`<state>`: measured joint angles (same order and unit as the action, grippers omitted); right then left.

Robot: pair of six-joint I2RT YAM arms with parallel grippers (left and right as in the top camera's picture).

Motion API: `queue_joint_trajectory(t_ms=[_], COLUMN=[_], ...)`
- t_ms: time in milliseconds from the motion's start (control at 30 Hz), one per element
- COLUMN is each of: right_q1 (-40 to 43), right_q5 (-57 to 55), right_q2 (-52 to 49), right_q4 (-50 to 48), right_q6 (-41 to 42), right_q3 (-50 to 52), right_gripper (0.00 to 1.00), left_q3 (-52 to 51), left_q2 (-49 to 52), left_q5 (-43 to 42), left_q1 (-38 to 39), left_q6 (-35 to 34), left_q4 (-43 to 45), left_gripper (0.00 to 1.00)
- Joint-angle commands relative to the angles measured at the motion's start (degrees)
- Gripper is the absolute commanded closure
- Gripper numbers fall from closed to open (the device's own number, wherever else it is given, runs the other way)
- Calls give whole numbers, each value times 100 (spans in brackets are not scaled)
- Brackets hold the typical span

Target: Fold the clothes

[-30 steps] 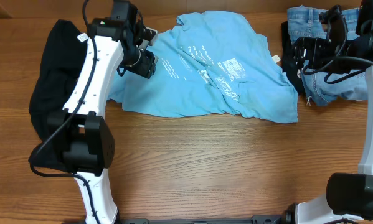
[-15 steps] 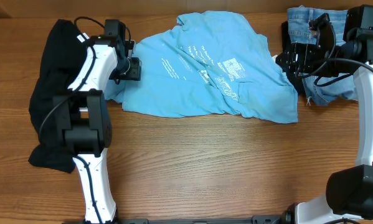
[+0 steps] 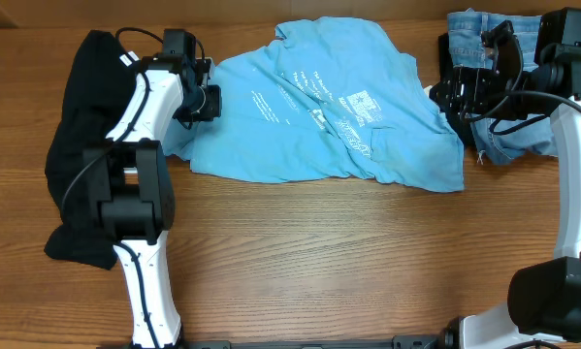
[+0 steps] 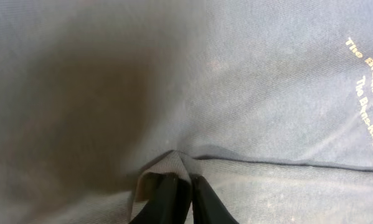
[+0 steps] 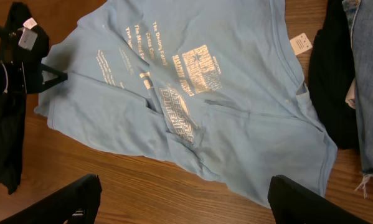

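Bare wood of the bench (image 3: 319, 262) runs wide across the 6 o'clock half of the overhead view, giving an open lane between the two arm bases. At 12 o'clock the light-blue T-shirt (image 3: 338, 107) covers the middle. At 9 o'clock a black garment (image 3: 72, 165) lies heaped, and the left arm (image 3: 145, 107) reaches across it, jaws pinched on the shirt's 9 o'clock edge. At 3 o'clock the denim shorts (image 3: 528, 136) and the right arm (image 3: 573, 174) crowd the way — its jaws gape near the shirt's edge.
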<state>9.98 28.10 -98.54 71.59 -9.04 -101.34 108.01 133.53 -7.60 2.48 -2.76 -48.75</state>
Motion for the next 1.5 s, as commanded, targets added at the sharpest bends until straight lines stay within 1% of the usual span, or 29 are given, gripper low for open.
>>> queue_joint_trajectory(t_ms=[0, 67, 200, 267, 333, 400, 467, 500, 567, 633, 733, 833, 900, 967, 1067, 1100, 1167, 1233, 1300, 1367, 1467], right_q1=[-28, -28, -28, -28, -28, 55, 249, 393, 546, 601, 601, 601, 601, 601, 601, 601, 601, 601, 601, 601, 601], right_q5=[44, 44, 44, 35, -72, -299, -339, -367, -374, -490, -544, -647, -643, -601, -531, -531, -455, -380, -407, -597, -1086], right_q2=[46, 46, 46, 46, 46, 46, 46, 46, 35, 9, -79, -179, -184, -184, -184, -184, -175, -92, 146, 605, 1161], right_q4=[-17, -17, -24, -22, 44, 295, 494, 525, 516, 549, 706, 866, 870, 870, 896, 949, 1064, 1226, 1344, 1434, 1593], right_q6=[-22, -20, -17, 35, 201, 647, 769, 789, 874, 907, 914, 931, 933, 933, 931, 929, 925, 907, 885, 914, 1088], right_q3=[13, 13, 13, 13, 13, 13, 13, 13, 13, 15, 15, 15, 15, 15, 15, 15, 15, 13, 13, 13, 15], right_gripper=[10, 10, 11, 11, 11, 11, 11, 11, 13, 13, 14, 14, 14, 14, 14, 14, 14, 18, 21, 21, 21], left_q3=[94, 323, 1346, 1808, 2306, 2448, 2448, 2446, 2444, 2444, 2444, 2441, 2437, 2356, 1554, 968, 282, -188, -457, -533, -590], left_q2=[22, -22, -254, -411, -627, -852, -938, -935, -940, -949, -1093, -1478, -1834, -2264, -2841, -3075, -3353, -3637, -3971, -4284, -4566], left_q5=[-81, -57, 203, 219, 101, -426, -944, -1027, -1025, -997, -763, -208, -142, -144, -142, -142, -136, -70, 155, 413, 527], left_q1=[-35, -35, -33, -33, -22, -15, -9, 24, 155, 420, 920, 1325, 1458, 1569, 1681, 1714, 1781, 1939, 2138, 2291, 2343], left_q6=[-2, -2, -4, -4, -2, 243, 459, 507, 839, 1078, 1088, 721, 529, 485, 337, 120, -125, -345, -675, -1034, -1248], left_q4=[-297, -557, -1290, -1626, -2181, -2835, -3499, -3836, -4325, -4767, -4806, -4809, -4809, -4806, -4806, -4806, -4806, -4715, -4500, -4382, -4347], left_gripper=[96, 96, 96, 96, 96, 96, 96, 96, 96, 96, 96, 96, 96, 96, 96, 96, 96, 96, 96, 96, 96])
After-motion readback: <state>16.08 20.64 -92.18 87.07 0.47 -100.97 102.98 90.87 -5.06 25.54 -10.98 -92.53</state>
